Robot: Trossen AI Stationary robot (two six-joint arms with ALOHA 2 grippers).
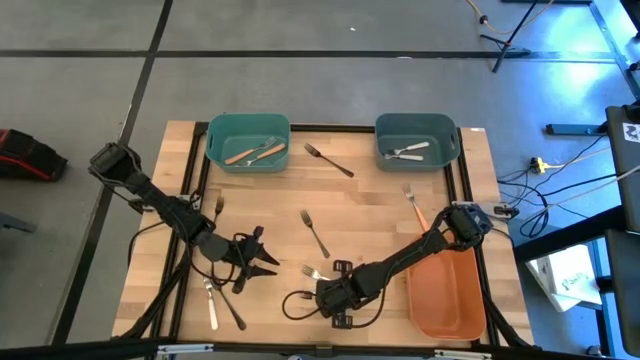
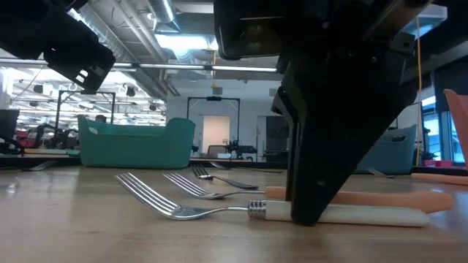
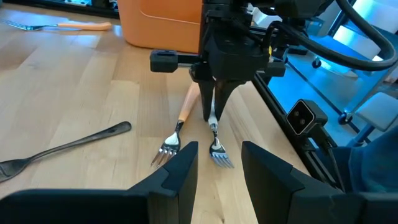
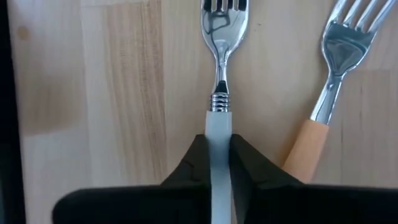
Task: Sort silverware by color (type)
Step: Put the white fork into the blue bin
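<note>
My right gripper [image 4: 217, 158] was clamped on the cream-handled fork [image 4: 217, 93], which lay flat on the table [image 4: 124, 93] beneath me, an orange-handled fork [image 4: 326, 106] just beside. I judged a straight lift best, leaving that neighbour undisturbed.

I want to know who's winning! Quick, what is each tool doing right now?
Left tool: open, holding nothing, above the table.
Right tool: closed on the cream-handled fork, which lies on the table.

Two teal bins [image 1: 247, 141] sat at the table's [image 1: 380, 200] far edge; an orange bin [image 1: 447, 290] lay at its right front corner.
</note>
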